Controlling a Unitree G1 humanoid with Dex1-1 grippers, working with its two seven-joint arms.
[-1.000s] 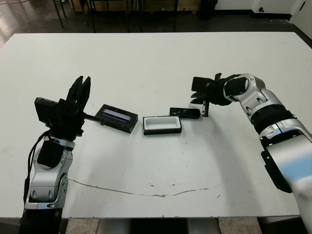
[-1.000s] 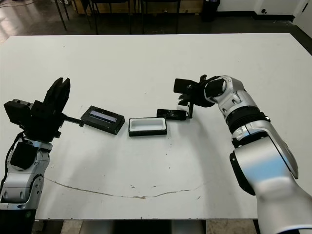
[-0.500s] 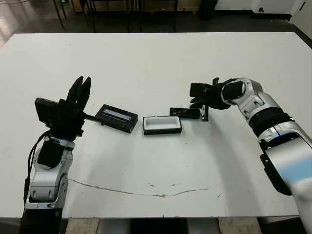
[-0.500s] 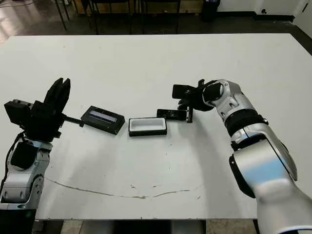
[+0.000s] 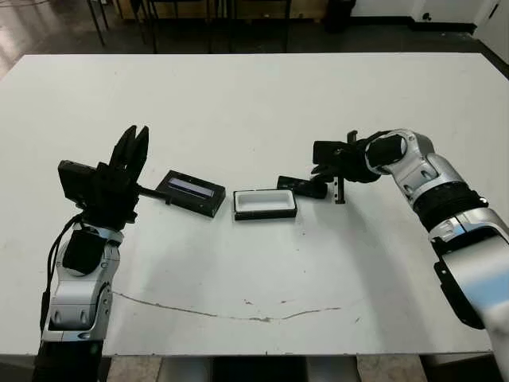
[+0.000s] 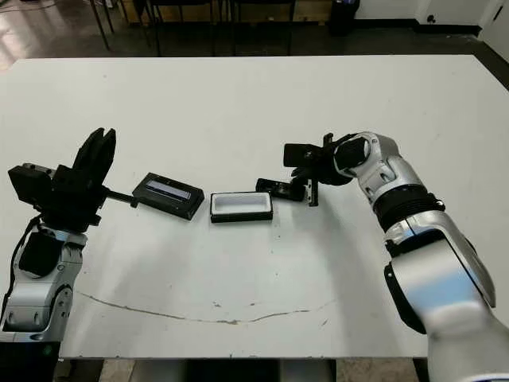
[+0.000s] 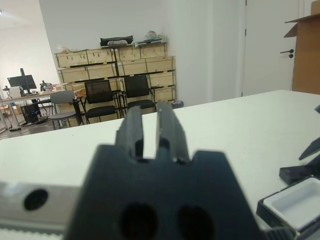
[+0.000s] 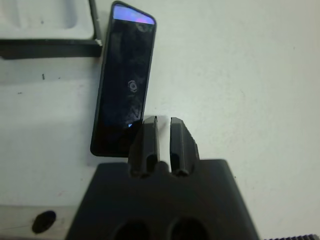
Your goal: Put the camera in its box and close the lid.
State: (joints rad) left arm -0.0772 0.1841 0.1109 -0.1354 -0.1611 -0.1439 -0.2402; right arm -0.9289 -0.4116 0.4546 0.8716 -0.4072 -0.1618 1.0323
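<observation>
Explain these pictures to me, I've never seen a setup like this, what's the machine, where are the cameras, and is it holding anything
It is a humanoid robot with two arms at a white table. Two pictures come from its head, looking down; the other two from a camera on each wrist. On the table lie an open box with white lining, its lid to one side, and a slim black camera on the other. The right gripper, fingers close together, points down by the camera's end. The left gripper, also nearly shut, is raised. Neither holds anything.

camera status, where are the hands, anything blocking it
Right hand shut, empty, at the camera's end. Left hand raised clear, shut. Camera flat on table beside open box; lid left of box. Nothing blocking.
</observation>
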